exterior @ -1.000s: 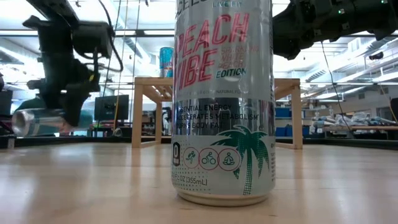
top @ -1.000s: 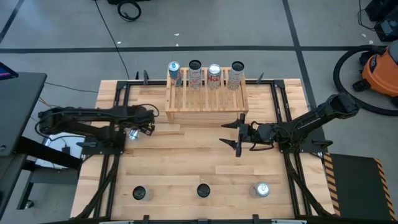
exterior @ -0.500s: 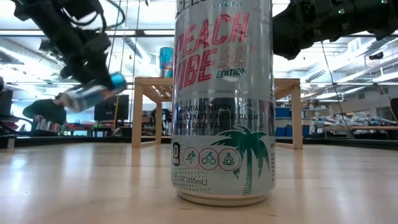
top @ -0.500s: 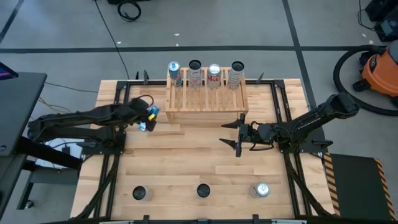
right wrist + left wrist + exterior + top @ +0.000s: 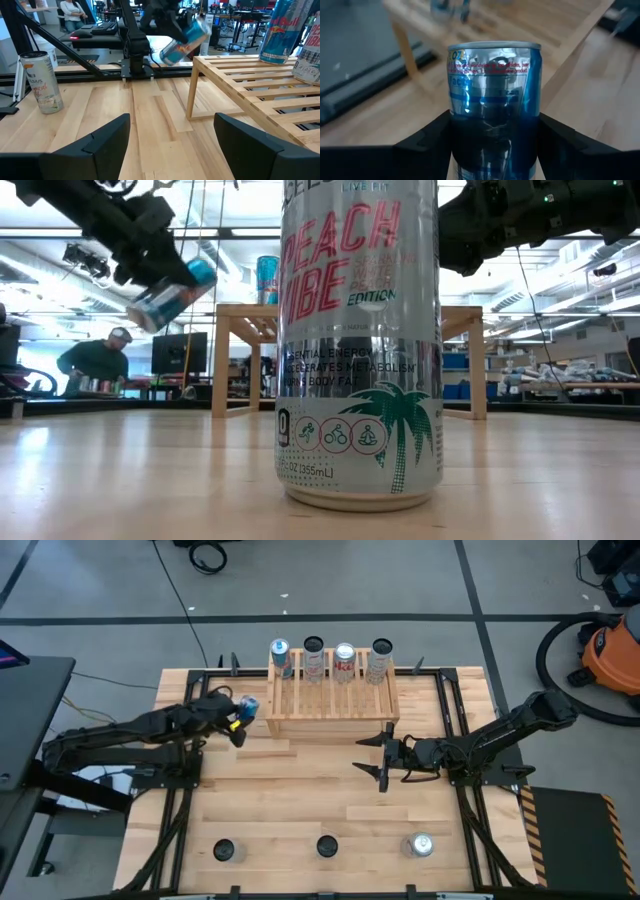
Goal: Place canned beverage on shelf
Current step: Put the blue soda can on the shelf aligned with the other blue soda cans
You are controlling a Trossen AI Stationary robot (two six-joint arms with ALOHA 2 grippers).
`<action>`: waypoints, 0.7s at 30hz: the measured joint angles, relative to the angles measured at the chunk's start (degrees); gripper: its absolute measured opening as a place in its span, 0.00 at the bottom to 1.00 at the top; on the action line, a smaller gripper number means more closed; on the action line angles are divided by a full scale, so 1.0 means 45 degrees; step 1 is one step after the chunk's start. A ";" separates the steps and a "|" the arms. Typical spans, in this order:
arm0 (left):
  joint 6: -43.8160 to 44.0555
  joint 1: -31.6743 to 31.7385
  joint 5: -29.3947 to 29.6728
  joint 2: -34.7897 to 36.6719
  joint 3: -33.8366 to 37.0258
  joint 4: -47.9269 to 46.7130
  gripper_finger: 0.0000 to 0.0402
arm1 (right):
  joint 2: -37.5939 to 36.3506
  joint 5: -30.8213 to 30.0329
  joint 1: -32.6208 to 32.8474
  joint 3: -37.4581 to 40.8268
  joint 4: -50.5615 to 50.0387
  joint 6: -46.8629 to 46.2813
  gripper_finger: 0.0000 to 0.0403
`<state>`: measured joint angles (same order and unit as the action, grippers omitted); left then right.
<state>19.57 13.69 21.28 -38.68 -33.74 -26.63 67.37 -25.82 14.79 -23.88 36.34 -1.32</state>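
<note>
High view: the blue can [image 5: 247, 705] is held tight by the left gripper [image 5: 238, 712], moved up from the desk [image 5: 300, 800] to just left of the shelf [image 5: 332, 695].

Low view: can lifted higher, tilted.

R wrist view: right gripper [image 5: 172, 135] is kept wide open, w/ nothing held, near shelf front.

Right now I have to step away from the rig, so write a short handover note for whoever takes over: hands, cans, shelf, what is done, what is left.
Left hand: shut on a blue can, held tilted in the air just off the left end of the shelf.
Right hand: open, empty, waiting in front of the shelf.
Done: four cans stand upright in a row along the back of the shelf.
Left: bring the blue can upright, set it on the slats and let go. Three more cans stand along the near edge of the table, untouched.
</note>
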 joint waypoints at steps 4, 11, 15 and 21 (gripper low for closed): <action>-0.0820 0.0000 0.0001 0.0370 -0.0001 0.0868 0.58 | 0.0000 -0.0002 -0.0001 0.0000 0.0005 0.0000 0.74; -0.2150 -0.0015 -0.0090 0.0716 -0.0005 0.2949 0.58 | 0.0000 0.0000 -0.0004 0.0000 0.0005 -0.0004 0.74; -0.3135 -0.0015 -0.0433 0.0511 -0.0005 0.4521 0.58 | 0.0000 0.0000 -0.0003 0.0000 0.0005 -0.0003 0.74; -0.3847 0.0000 -0.0447 -0.0051 -0.0010 0.6070 0.58 | 0.0000 0.0000 0.0000 0.0000 0.0005 0.0000 0.74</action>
<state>2.26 13.69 19.27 -38.91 -33.78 0.69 67.37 -25.82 14.79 -23.88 36.36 -1.32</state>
